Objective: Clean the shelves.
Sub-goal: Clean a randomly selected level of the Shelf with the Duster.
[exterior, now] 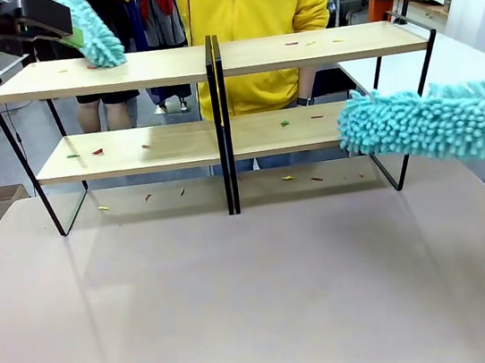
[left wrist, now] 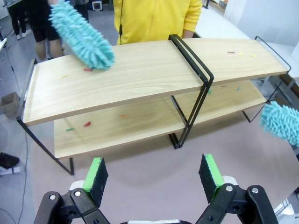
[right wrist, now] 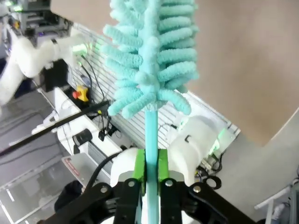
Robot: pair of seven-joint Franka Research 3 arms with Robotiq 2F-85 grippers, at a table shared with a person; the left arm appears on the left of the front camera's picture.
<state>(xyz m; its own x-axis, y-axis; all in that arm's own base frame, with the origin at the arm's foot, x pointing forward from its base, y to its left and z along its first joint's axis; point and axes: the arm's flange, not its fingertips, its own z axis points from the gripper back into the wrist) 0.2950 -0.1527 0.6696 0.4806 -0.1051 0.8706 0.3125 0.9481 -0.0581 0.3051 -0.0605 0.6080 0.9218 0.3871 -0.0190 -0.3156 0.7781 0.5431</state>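
- The shelves (exterior: 163, 66) stand across the upper half of the front view, at the far part of the bench (exterior: 257, 288). They are two light-wood boards in a thin black frame, with a black divider in the middle.
- A person in a yellow top (exterior: 237, 11) stands just behind the shelves, at the upper centre of the frame.
- The right gripper (right wrist: 150, 163) is clenched on the thin teal handle of a fluffy teal duster (right wrist: 149, 51); the handle runs up between its green pads.
- In the front view this duster (exterior: 433, 123) lies roughly level at the right edge of the frame. Its tip is at the right end of the lower board; whether it touches the wood cannot be told.
- The left gripper (left wrist: 153, 172) is released and grasps nothing, its green pads well apart at the bottom of the left wrist view. It hangs above the bench in front of the shelves (left wrist: 140, 74).
- A second duster (exterior: 93, 29), also teal, comes down from the upper left with its tip resting on the left part of the top board. Its handle end leaves the frame, so what holds it cannot be told.
- Small coloured scraps (exterior: 284, 123) lie scattered on both boards and on the bench beneath the shelves.
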